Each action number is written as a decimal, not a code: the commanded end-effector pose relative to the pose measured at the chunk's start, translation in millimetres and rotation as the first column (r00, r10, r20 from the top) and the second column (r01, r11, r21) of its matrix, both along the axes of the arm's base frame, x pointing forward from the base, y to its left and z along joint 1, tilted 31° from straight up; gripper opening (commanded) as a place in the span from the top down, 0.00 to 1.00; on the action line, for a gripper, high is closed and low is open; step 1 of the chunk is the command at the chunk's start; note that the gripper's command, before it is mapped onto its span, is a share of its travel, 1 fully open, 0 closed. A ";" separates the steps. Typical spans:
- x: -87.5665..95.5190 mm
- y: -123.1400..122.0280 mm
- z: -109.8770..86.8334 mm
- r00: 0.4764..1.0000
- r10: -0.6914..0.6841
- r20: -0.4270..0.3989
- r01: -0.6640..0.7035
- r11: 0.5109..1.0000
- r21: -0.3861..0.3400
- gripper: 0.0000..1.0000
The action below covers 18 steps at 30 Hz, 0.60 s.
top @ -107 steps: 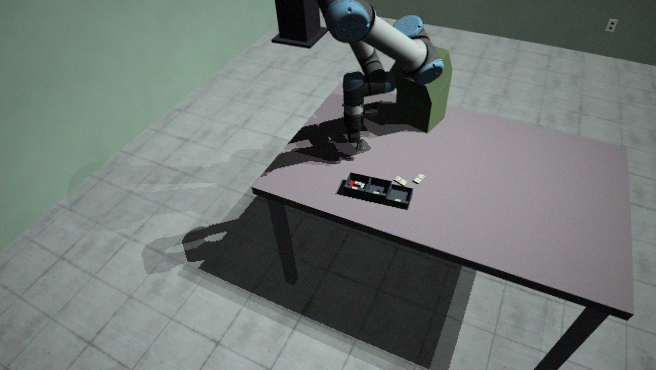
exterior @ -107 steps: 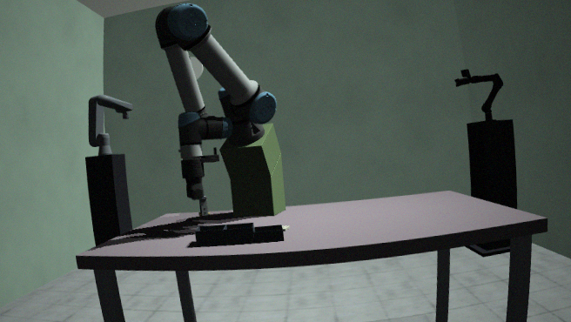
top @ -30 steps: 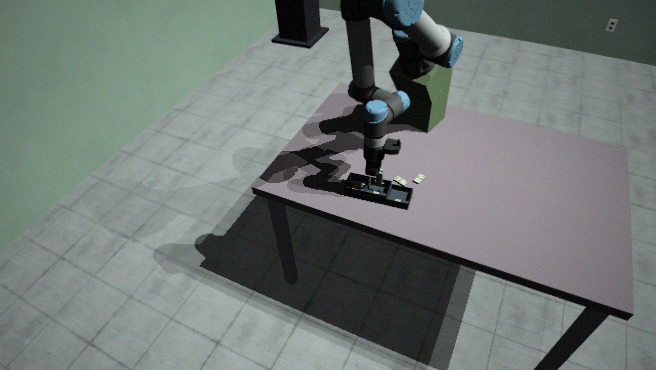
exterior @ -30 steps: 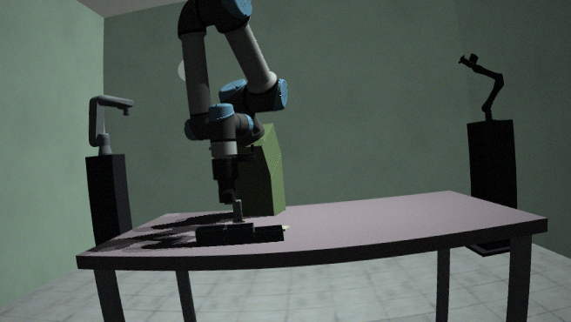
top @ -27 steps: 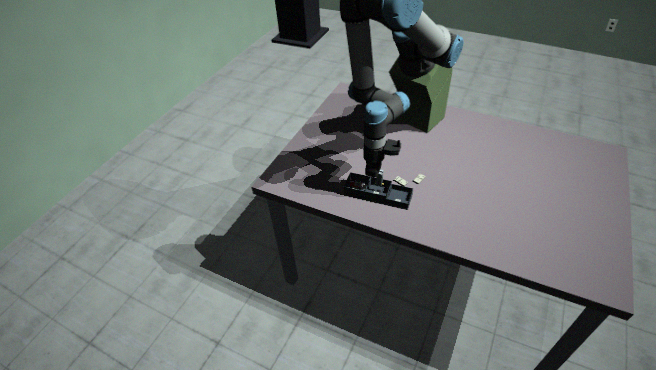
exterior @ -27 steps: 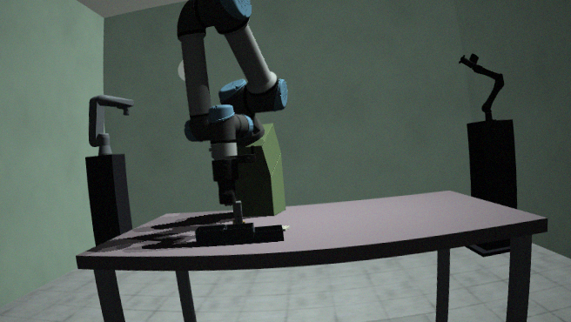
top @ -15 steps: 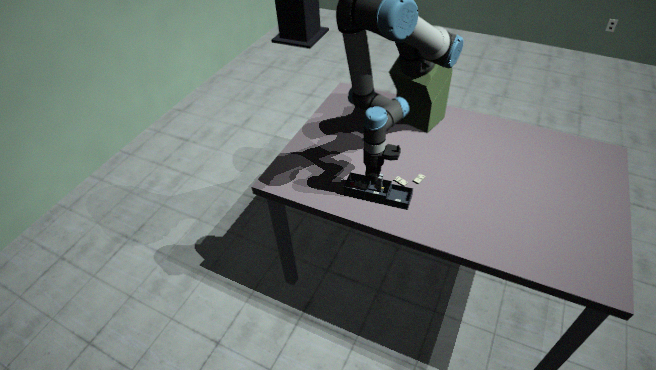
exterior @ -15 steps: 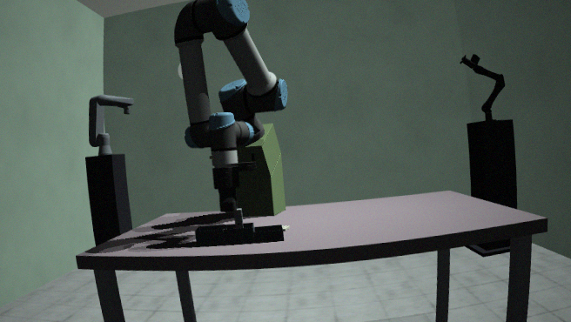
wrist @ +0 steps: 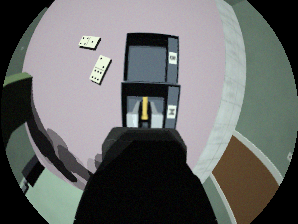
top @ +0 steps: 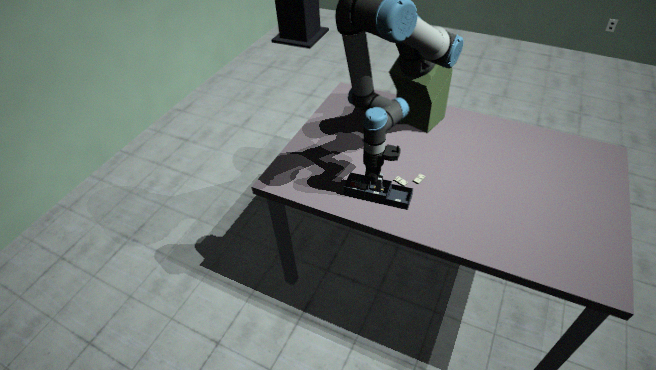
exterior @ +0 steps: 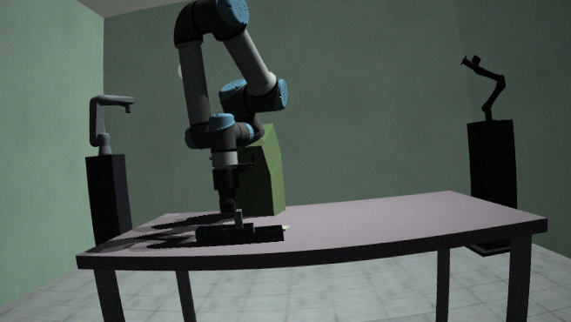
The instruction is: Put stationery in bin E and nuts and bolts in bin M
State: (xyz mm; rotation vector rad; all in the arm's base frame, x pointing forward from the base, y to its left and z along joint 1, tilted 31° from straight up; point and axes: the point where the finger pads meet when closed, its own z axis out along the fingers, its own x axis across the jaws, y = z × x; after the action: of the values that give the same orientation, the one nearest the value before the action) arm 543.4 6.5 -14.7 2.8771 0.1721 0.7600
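My gripper [top: 376,187] [exterior: 238,225] [wrist: 145,114] points down into the middle bin [wrist: 125,102] of a row of three dark bins. Its fingers are closed on a slim yellow thing [wrist: 145,108], which looks like a bolt and stands between them. The middle bin's label [wrist: 171,111] looks like a sideways M. The end bin [top: 399,192] [wrist: 146,64] shows a bare floor; its label [wrist: 172,58] is too blurred to read. The bin at the other end [top: 354,193] holds something dark and reddish; the gripper hides it in the wrist view.
Two cream dominoes lie on the table [top: 525,200] [exterior: 370,226] beside the bins: one domino [top: 400,180] [wrist: 100,69] close to them, the other domino [top: 419,178] [wrist: 89,42] farther off. The table's front edge runs past the label side of the bins. The green robot base [top: 437,100] stands behind.
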 end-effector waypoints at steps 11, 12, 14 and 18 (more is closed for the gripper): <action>0.2 0.0 0.5 1.000 0.000 0.001 0.000 1.000 0.000 0.38; 0.2 0.0 0.5 1.000 0.000 0.001 0.000 1.000 0.000 0.38; 0.2 0.0 0.5 1.000 0.000 0.001 0.000 1.000 0.000 0.38; -2.5 0.7 5.1 1.000 0.000 0.001 0.000 1.000 0.000 0.38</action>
State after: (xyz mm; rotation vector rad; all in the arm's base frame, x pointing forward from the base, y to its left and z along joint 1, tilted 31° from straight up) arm 542.6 6.7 -13.7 2.8774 0.1720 0.7594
